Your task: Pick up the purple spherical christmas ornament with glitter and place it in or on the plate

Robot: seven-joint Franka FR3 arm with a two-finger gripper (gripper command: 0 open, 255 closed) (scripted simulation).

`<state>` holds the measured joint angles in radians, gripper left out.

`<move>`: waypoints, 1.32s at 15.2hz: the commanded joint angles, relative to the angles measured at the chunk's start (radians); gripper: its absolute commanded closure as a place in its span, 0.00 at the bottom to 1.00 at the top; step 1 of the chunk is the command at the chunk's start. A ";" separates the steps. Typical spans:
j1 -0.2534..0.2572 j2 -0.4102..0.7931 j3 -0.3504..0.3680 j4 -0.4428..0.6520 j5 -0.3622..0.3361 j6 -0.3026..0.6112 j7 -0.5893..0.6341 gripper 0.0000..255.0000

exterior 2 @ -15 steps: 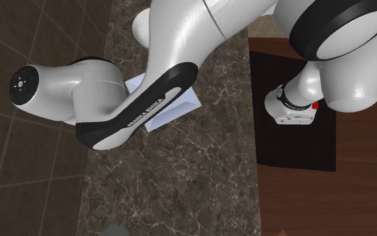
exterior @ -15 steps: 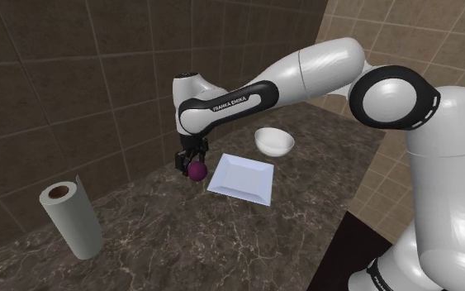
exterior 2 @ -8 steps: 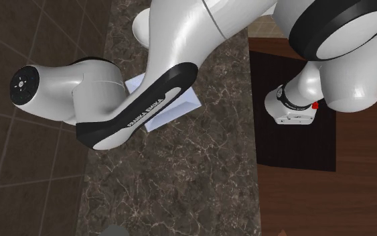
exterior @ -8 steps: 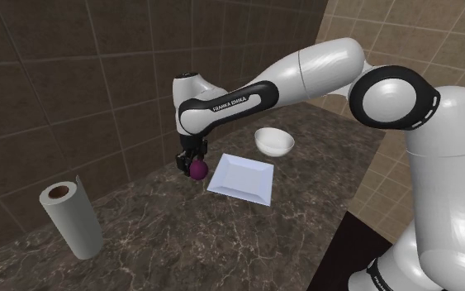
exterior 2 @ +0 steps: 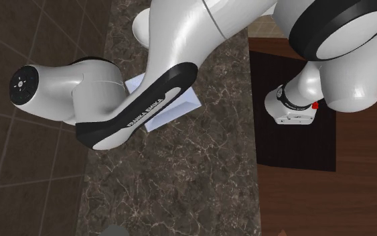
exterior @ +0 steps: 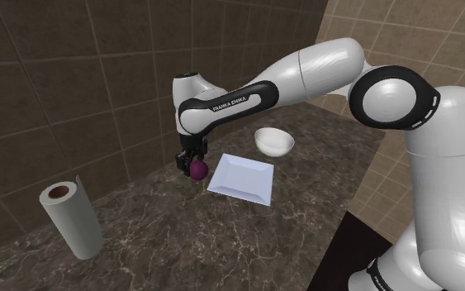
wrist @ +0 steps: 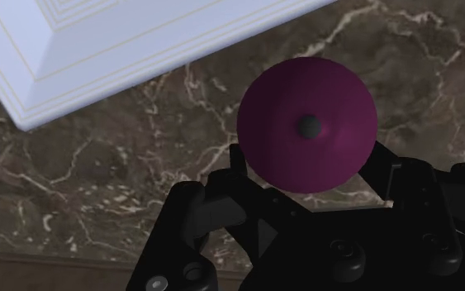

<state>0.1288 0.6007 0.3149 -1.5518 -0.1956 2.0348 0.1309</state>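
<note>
In the shoulder view, "FRANKA EMIKA" is read on the black band of the arm [exterior: 247, 91]. The arm is stretched from the stand toward that view's left, and its wrist is bent straight down. The gripper [exterior: 194, 165] is clamped on the purple ornament [exterior: 198, 170], which is held low over the marble counter [exterior: 189, 240], just beside the white square plate [exterior: 241, 178].

In the second exterior view, the same lettering is seen on the forearm, and a strip of the plate [exterior 2: 180, 110] shows beneath it.

In the wrist view, the ornament [wrist: 307, 124] is clasped between both fingers [wrist: 237, 159], apart from the plate's corner [wrist: 98, 50].
</note>
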 commanded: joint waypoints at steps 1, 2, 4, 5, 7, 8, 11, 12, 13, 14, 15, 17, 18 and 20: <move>0.000 -0.001 0.000 -0.003 0.000 0.001 0.000 1.00; -0.001 -0.007 0.001 0.001 0.002 -0.009 -0.001 1.00; -0.002 -0.019 0.004 0.010 0.006 -0.029 -0.004 1.00; -0.003 -0.025 0.005 0.015 0.008 -0.040 -0.005 1.00; -0.004 -0.036 0.007 0.025 0.012 -0.061 -0.007 1.00; -0.004 -0.041 0.008 0.031 0.014 -0.071 -0.008 1.00; -0.005 -0.056 0.012 0.049 0.020 -0.104 -0.012 1.00; -0.005 -0.060 0.012 0.055 0.021 -0.115 -0.013 1.00; -0.005 -0.065 0.013 0.062 0.023 -0.126 -0.014 1.00; -0.005 -0.069 0.014 0.070 0.024 -0.137 -0.015 1.00; -0.005 -0.073 0.015 0.077 0.026 -0.148 -0.016 1.00; -0.005 -0.080 0.017 0.093 0.029 -0.171 -0.018 1.00; -0.005 -0.084 0.017 0.101 0.030 -0.183 -0.019 1.00; -0.024 -0.126 0.019 0.045 0.041 -0.167 -0.032 1.00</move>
<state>0.1142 0.4970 0.3330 -1.4784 -0.1606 1.8611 0.1054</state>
